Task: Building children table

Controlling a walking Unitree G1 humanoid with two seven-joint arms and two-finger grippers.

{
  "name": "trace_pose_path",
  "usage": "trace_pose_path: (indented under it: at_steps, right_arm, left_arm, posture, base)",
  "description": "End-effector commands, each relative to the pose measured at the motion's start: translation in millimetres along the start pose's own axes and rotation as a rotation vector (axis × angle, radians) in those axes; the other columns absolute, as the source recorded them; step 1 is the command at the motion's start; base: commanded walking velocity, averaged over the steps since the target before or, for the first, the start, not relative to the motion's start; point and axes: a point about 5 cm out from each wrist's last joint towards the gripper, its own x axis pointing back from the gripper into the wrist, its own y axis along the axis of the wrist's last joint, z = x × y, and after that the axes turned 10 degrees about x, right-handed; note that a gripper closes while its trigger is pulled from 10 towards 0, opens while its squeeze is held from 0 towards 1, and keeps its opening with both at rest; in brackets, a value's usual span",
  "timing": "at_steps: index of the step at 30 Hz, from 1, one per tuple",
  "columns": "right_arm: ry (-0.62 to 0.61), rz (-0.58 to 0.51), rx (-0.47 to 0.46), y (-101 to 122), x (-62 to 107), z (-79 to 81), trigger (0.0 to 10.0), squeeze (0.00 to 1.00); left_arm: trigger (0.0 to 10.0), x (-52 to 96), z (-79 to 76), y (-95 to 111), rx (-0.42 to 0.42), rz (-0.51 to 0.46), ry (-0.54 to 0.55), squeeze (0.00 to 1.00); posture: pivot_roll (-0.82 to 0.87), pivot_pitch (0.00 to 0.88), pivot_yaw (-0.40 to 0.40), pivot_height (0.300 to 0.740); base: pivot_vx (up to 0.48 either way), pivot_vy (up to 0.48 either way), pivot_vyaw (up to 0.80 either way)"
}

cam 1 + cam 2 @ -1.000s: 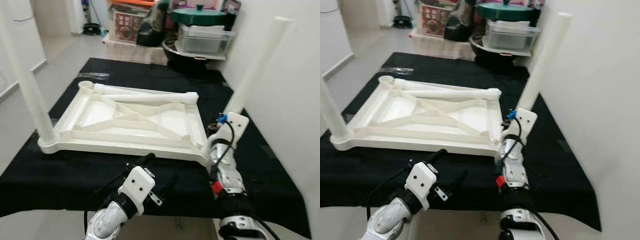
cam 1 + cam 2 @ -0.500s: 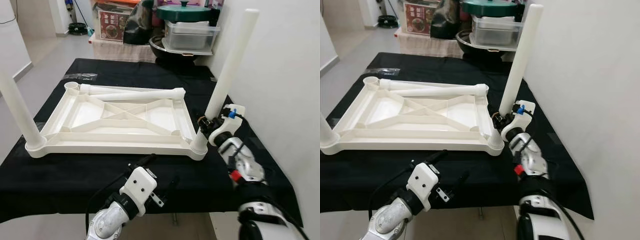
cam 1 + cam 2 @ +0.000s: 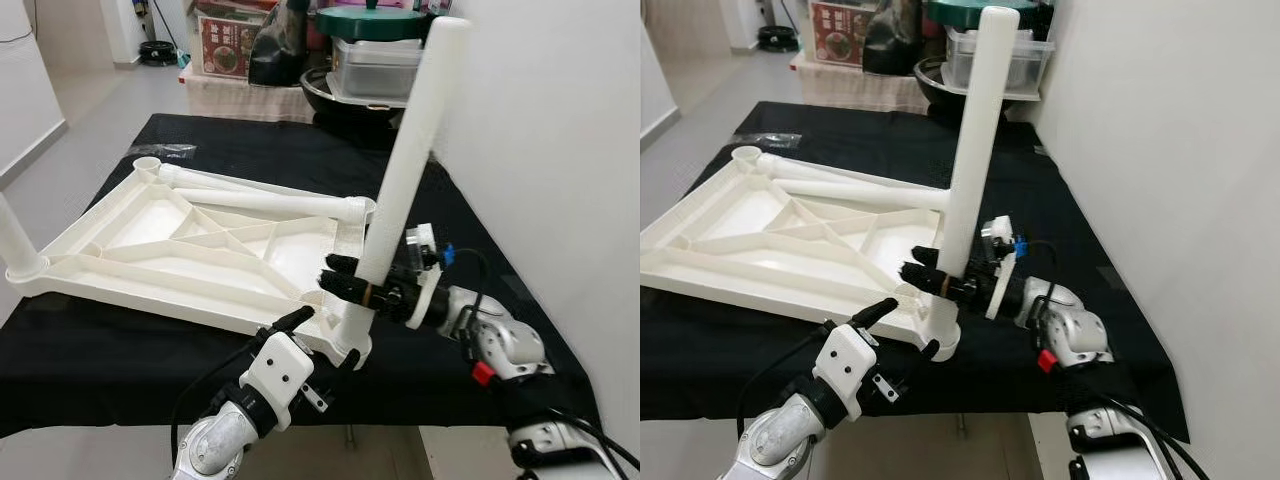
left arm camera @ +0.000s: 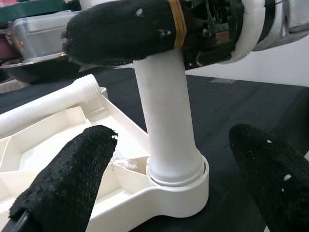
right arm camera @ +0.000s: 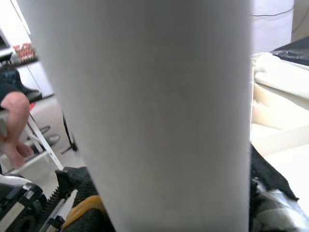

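— The table top, where does it lie?
— Upside down on the black cloth, its ribbed underside facing up, one white piece turned at an angle to the cloth's edge.
— And the legs — how many?
— Four can be counted. One upright leg stands in the near corner socket closest to the robot, leaning slightly. A second leg rises from the near left corner; its upper part is cut off by the frame. Two loose legs lie flat along the far edge of the top, one threaded end showing in the left wrist view.
— The right gripper?
— Clamped around the upright leg just above the socket, its black fingers wrapped across the white tube. The right wrist view sees that tube pressed close against the lens.
— And the left gripper?
— Spread wide, holding nothing. Its two fingertips sit on either side of the socket, apart from it, low at the near edge of the cloth.
— Behind the table?
— One green lidded pot, one clear plastic box, and a dark bag.
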Motion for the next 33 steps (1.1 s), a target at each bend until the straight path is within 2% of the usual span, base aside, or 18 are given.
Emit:
trace_pose_path:
  at_steps: [1, 2, 5, 6, 8, 9, 10, 12, 13, 17, 22, 25, 26, 27, 28, 29, 32, 33]
  right_arm:
    - [-0.047, -0.002, -0.022, -6, -4.3, -6.0, 0.0, 0.00]
    - [-0.047, -0.002, -0.022, -6, -4.3, -6.0, 0.0, 0.00]
    - [-0.369, 0.087, 0.067, -17, -1.9, -29.1, 0.0, 0.00]
    - [-0.369, 0.087, 0.067, -17, -1.9, -29.1, 0.0, 0.00]
    - [-0.631, 0.149, 0.028, -23, 11.1, -45.6, 0.0, 0.00]
    - [-0.631, 0.149, 0.028, -23, 11.1, -45.6, 0.0, 0.00]
    - [-0.870, 0.189, 0.009, -27, 27.0, -57.2, 0.0, 0.00]
    - [-1.188, 0.223, -0.025, -32, 51.3, -67.3, 0.0, 0.00]
    - [-1.188, 0.223, -0.025, -32, 51.3, -67.3, 0.0, 0.00]
    - [-1.577, 0.247, -0.094, -48, 75.2, -59.3, 0.0, 0.00]
    - [-1.697, 0.254, -0.117, -57, 77.5, -51.6, 0.0, 0.00]
    - [-1.732, 0.240, -0.143, -64, 61.6, -40.5, 0.0, 0.00]
    - [-1.720, 0.229, -0.150, -64, 52.2, -37.7, 9.6, 0.00]
    - [-1.671, 0.181, -0.159, -62, 41.7, -37.6, 10.0, 0.20]
    - [-1.671, 0.181, -0.159, -62, 41.7, -37.6, 10.0, 0.20]
    - [-1.631, 0.126, -0.163, -57, 33.0, -39.2, 10.0, 1.00]
    - [-1.563, 0.035, -0.109, -40, 23.6, -45.7, 10.0, 1.00]
    - [-1.516, -0.011, -0.072, -29, 21.8, -50.4, 10.0, 0.00]
  left_arm:
    - [10.0, 0.6, -1.8, 0, 0.010, -0.001, -0.002, 0.00]
    - [10.0, 0.6, -1.8, 0, 0.010, -0.001, -0.002, 0.00]
    - [10.0, 0.9, -1.7, -1, 0.010, 0.002, 0.000, 0.00]
    - [10.0, 0.9, -1.7, -1, 0.010, 0.002, 0.000, 0.00]
    - [10.0, 0.7, -1.8, -1, 0.011, 0.003, -0.001, 0.00]
    - [10.0, 0.7, -1.8, -1, 0.011, 0.003, -0.001, 0.00]
    - [10.0, 0.7, -1.9, -1, 0.010, 0.004, -0.002, 0.00]
    - [10.0, 0.8, -1.9, -1, 0.011, 0.004, -0.002, 0.00]
    - [10.0, 0.8, -1.9, -1, 0.011, 0.004, -0.002, 0.00]
    - [10.0, 1.0, -2.8, -2, 0.011, 0.007, -0.006, 0.00]
    - [10.0, 0.9, -3.0, -2, 0.011, 0.007, -0.007, 0.00]
    - [10.0, 1.1, -3.0, -2, 0.010, 0.007, -0.005, 0.00]
    - [10.0, 0.9, -3.1, -2, 0.010, 0.007, -0.005, 0.00]
    - [10.0, 0.7, -3.1, -2, 0.010, 0.007, -0.004, 0.00]
    - [10.0, 0.7, -3.1, -2, 0.010, 0.007, -0.004, 0.00]
    - [10.0, 0.6, -3.0, -2, 0.010, 0.007, -0.004, 0.00]
    - [10.0, 0.5, -2.8, -3, 0.011, 0.007, -0.002, 0.00]
    - [10.0, 0.5, -2.9, -3, 0.011, 0.007, -0.003, 0.00]
  posture:
    - [0.13, 0.000, -0.123, 0.740]
    - [0.13, 0.000, -0.123, 0.740]
    - [0.12, 0.000, -0.120, 0.740]
    - [0.12, 0.000, -0.120, 0.740]
    - [0.12, 0.000, -0.121, 0.740]
    - [0.12, 0.000, -0.121, 0.740]
    - [0.12, 0.000, -0.117, 0.740]
    - [0.12, 0.000, -0.118, 0.740]
    - [0.12, 0.000, -0.118, 0.740]
    - [0.12, 0.000, -0.115, 0.740]
    - [0.12, 0.000, -0.116, 0.740]
    - [0.12, 0.000, -0.116, 0.740]
    - [0.12, 0.000, -0.118, 0.740]
    - [0.12, 0.000, -0.120, 0.740]
    - [0.12, 0.000, -0.120, 0.740]
    - [0.12, 0.000, -0.120, 0.740]
    - [0.11, 0.000, -0.118, 0.740]
    - [0.11, 0.000, -0.117, 0.740]
  base:
    - [0.000, 0.000, 0.00]
    - [0.000, 0.000, 0.00]
    - [0.000, 0.000, 0.00]
    - [0.000, 0.000, 0.00]
    - [0.000, 0.000, 0.00]
    - [0.000, 0.000, 0.00]
    - [0.000, 0.000, 0.00]
    - [0.000, 0.000, 0.00]
    - [0.000, 0.000, 0.00]
    - [0.000, 0.000, 0.00]
    - [0.000, 0.000, 0.00]
    - [0.000, 0.000, 0.00]
    - [0.000, 0.000, 0.00]
    - [0.000, 0.000, 0.00]
    - [0.000, 0.000, 0.00]
    - [0.000, 0.000, 0.00]
    - [0.000, 0.000, 0.00]
    - [0.000, 0.000, 0.00]
